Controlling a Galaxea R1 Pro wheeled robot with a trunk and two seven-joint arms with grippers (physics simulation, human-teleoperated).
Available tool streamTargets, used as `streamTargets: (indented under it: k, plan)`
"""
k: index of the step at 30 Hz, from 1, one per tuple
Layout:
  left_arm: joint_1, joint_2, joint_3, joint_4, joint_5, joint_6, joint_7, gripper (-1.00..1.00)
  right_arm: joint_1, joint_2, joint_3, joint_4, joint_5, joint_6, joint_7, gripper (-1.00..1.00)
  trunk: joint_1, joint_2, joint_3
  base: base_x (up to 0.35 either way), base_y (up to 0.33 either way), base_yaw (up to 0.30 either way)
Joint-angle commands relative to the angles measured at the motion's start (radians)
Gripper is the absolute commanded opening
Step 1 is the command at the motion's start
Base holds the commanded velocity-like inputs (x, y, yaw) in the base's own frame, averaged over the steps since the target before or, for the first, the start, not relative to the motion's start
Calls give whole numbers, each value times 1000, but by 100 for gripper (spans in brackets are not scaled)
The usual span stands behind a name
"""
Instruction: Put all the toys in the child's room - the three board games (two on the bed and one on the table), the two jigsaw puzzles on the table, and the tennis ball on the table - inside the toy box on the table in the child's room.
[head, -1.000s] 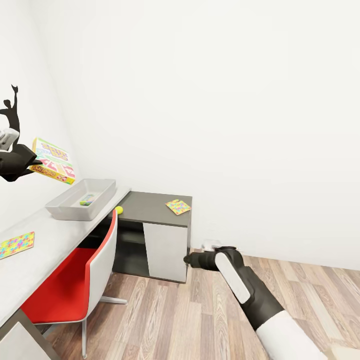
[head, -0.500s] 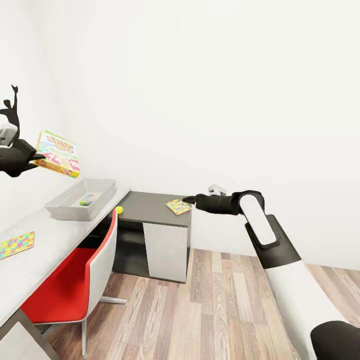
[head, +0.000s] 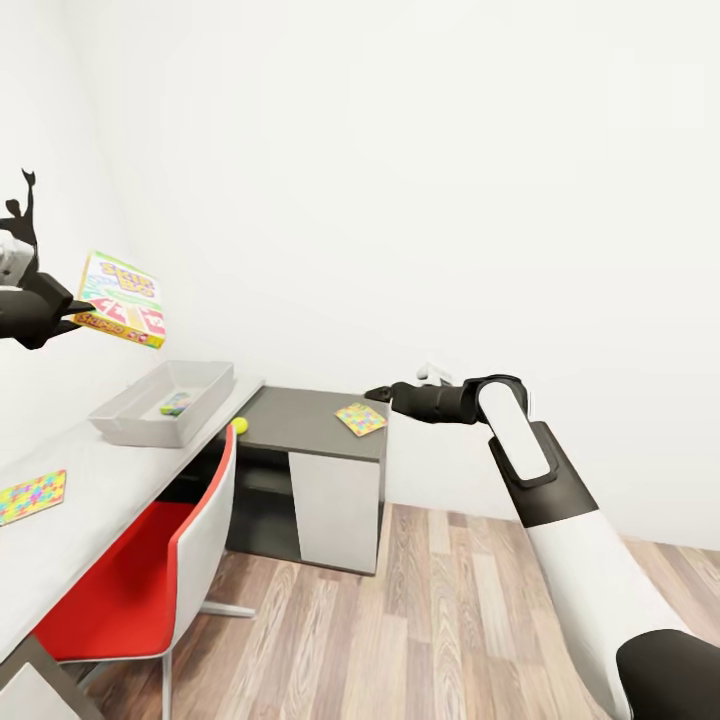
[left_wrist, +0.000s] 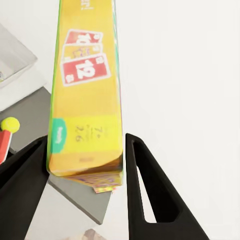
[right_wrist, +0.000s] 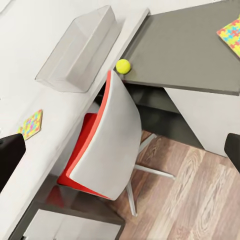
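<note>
My left gripper (head: 78, 312) is shut on the yellow SKIP-BO board game (head: 122, 298), held tilted in the air above and left of the toy box (head: 135, 428); in the left wrist view the board game (left_wrist: 85, 100) sits between both fingers. The grey toy box stands on the table (head: 100, 480) with a small blue board game (head: 175, 403) inside. The tennis ball (head: 240, 425) lies at the corner of the dark cabinet (head: 300, 412). One jigsaw puzzle (head: 360, 418) lies on the cabinet, another (head: 30, 497) on the table. My right gripper (head: 376, 393) is open just right of the cabinet puzzle, its fingers (right_wrist: 10, 152) spread wide.
A red and white swivel chair (head: 170, 560) is tucked under the table beside the cabinet. White walls close the corner, with a black silhouette picture (head: 22, 215) on the left wall. Wood-plank floor (head: 420, 620) lies open to the right.
My right arm rose from near the floor to cabinet-top height beside the puzzle. My left gripper carried the SKIP-BO box slightly rightward and tilted it more upright.
</note>
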Motion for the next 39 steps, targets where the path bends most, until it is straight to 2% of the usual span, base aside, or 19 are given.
streamTargets:
  k: [1, 7, 15, 29, 33, 39]
  plan:
    - [-1, 0, 0, -1, 11, 2, 10, -100, -1, 0, 1, -1, -9, 2, -10, 100, 1, -1, -1, 272, -70, 186]
    - [-1, 0, -3, -1, 11, 3, 10, -100, -1, 2, 7, -5, -9, 2, -10, 100, 1, -1, 4, 211, -193, 229]
    - [-1, 0, -6, -1, 11, 3, 10, -100, -2, 3, 6, -7, -9, 2, -11, 100, 1, -1, 10, 39, -202, 248]
    - [1, 0, -16, -3, 9, -1, 13, -100, -4, 2, 2, -7, -9, 2, -10, 100, 1, -1, 20, 49, -46, 253]
    - [2, 0, -17, -4, 8, -2, 14, -100, -4, 1, -1, -9, -8, 2, -10, 100, -15, 27, 33, 1, -1, 68]
    - [2, -1, -41, -4, 8, -5, 16, -100, -3, 1, -2, -10, -8, 2, -10, 100, -38, 69, 50, 0, 0, 11]
